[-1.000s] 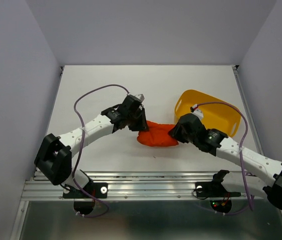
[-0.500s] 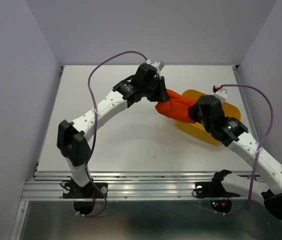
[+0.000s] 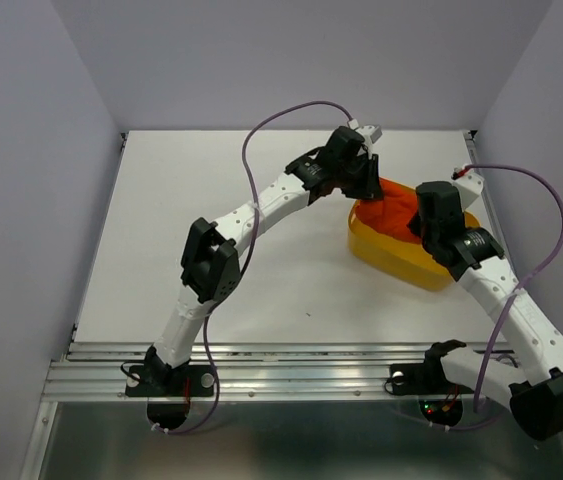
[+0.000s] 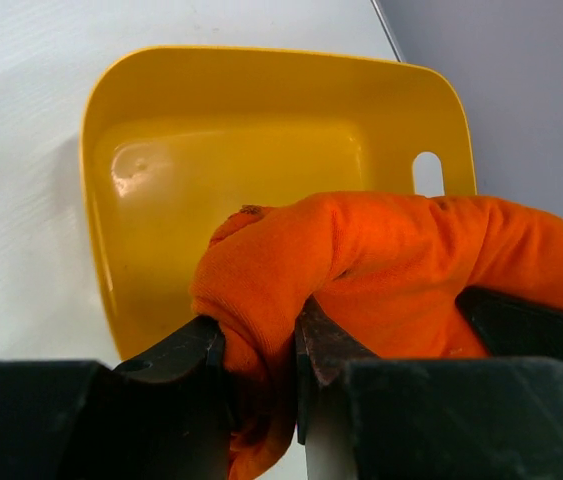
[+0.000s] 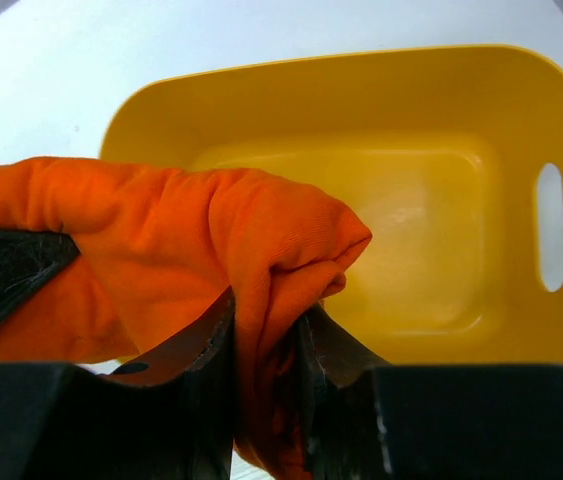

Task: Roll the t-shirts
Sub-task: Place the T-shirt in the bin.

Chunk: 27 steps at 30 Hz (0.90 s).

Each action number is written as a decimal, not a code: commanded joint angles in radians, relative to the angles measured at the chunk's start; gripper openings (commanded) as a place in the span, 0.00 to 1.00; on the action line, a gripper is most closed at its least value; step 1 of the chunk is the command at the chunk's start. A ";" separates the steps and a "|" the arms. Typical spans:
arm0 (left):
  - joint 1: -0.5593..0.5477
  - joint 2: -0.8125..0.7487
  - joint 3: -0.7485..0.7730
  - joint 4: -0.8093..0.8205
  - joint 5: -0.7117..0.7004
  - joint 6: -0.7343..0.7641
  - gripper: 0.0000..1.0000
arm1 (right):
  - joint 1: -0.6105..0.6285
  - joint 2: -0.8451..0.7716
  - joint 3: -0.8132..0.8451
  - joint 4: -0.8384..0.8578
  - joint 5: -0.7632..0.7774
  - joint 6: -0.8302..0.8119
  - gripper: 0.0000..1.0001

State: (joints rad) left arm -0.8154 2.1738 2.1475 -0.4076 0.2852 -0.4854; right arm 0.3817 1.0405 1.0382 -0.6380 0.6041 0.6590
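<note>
The rolled orange-red t-shirt (image 3: 393,214) hangs in the air over the yellow tub (image 3: 391,255), stretched between both grippers. My left gripper (image 3: 366,190) is shut on the roll's left end; in the left wrist view the cloth (image 4: 361,270) bulges out between the fingers (image 4: 326,340). At the roll's right end my right gripper (image 3: 423,222) is shut on the cloth (image 5: 211,250), pinched between its fingers (image 5: 331,350). Under the shirt both wrist views show the tub's hollow inside (image 4: 231,160) (image 5: 441,230) with nothing lying in it.
The tub stands at the right of the white table (image 3: 211,220), near the right rail (image 3: 491,220). Its handle slot (image 5: 551,225) shows in the right wrist view, the same slot (image 4: 427,172) in the left wrist view. Purple cables (image 3: 291,115) arc above both arms.
Both grippers have carried the rolled t-shirt up from the table's middle and to the right; it is now over the yellow tub. Both arms have reached farther out.
</note>
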 commanded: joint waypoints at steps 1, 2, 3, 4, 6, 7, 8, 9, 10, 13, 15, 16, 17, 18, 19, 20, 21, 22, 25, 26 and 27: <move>-0.034 0.044 0.117 0.069 0.042 0.033 0.00 | -0.058 -0.019 -0.053 -0.009 -0.007 -0.024 0.01; -0.039 0.053 0.121 0.075 0.046 0.033 0.00 | -0.094 -0.019 -0.062 -0.009 -0.023 -0.024 0.01; -0.044 0.075 0.118 0.088 0.060 0.033 0.00 | -0.116 -0.014 -0.085 -0.009 -0.058 -0.025 0.01; -0.045 0.087 0.120 0.093 0.063 0.034 0.00 | -0.139 -0.008 -0.096 -0.009 -0.081 -0.027 0.01; -0.048 0.124 0.121 0.099 0.069 0.033 0.00 | -0.209 0.015 -0.115 -0.009 -0.163 -0.021 0.01; -0.048 0.136 0.123 0.104 0.074 0.030 0.00 | -0.228 0.021 -0.131 -0.008 -0.190 -0.022 0.01; -0.050 0.158 0.126 0.104 0.080 0.027 0.00 | -0.262 0.036 -0.138 -0.011 -0.228 -0.030 0.01; -0.053 0.165 0.126 0.102 0.092 0.025 0.00 | -0.279 0.045 -0.148 -0.012 -0.246 -0.035 0.01; -0.056 0.172 0.126 0.102 0.095 0.027 0.00 | -0.296 0.055 -0.155 -0.017 -0.263 -0.036 0.01; -0.065 0.187 0.123 0.092 0.104 0.034 0.00 | -0.328 0.082 -0.165 -0.031 -0.311 -0.047 0.01; -0.071 0.198 0.124 0.076 0.103 0.038 0.00 | -0.352 0.093 -0.176 -0.040 -0.329 -0.059 0.01; -0.071 0.202 0.123 0.072 0.101 0.036 0.00 | -0.363 0.101 -0.182 -0.040 -0.339 -0.064 0.01; -0.073 0.210 0.121 0.066 0.089 0.031 0.00 | -0.363 0.105 -0.196 -0.040 -0.346 -0.070 0.01; -0.074 0.211 0.118 0.062 0.085 0.031 0.00 | -0.363 0.110 -0.202 -0.040 -0.348 -0.071 0.01; -0.076 0.215 0.115 0.062 0.081 0.031 0.00 | -0.372 0.122 -0.204 -0.038 -0.354 -0.071 0.01; -0.077 0.218 0.108 0.064 0.077 0.031 0.00 | -0.372 0.133 -0.199 -0.040 -0.360 -0.070 0.01; -0.080 0.224 0.106 0.059 0.069 0.031 0.00 | -0.372 0.147 -0.188 -0.048 -0.372 -0.070 0.01; -0.080 0.228 0.106 0.058 0.068 0.033 0.00 | -0.372 0.159 -0.184 -0.052 -0.375 -0.070 0.01; -0.080 0.242 0.107 0.049 0.051 0.037 0.00 | -0.372 0.207 -0.191 -0.066 -0.374 -0.059 0.01; -0.080 0.251 0.107 0.044 0.048 0.038 0.00 | -0.383 0.219 -0.198 -0.063 -0.372 -0.052 0.01; -0.080 0.257 0.110 0.043 0.049 0.038 0.00 | -0.383 0.228 -0.204 -0.063 -0.371 -0.047 0.01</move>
State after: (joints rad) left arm -0.8921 2.4310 2.2120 -0.3828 0.3508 -0.4671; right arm 0.0128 1.2438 0.8459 -0.6628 0.2497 0.6167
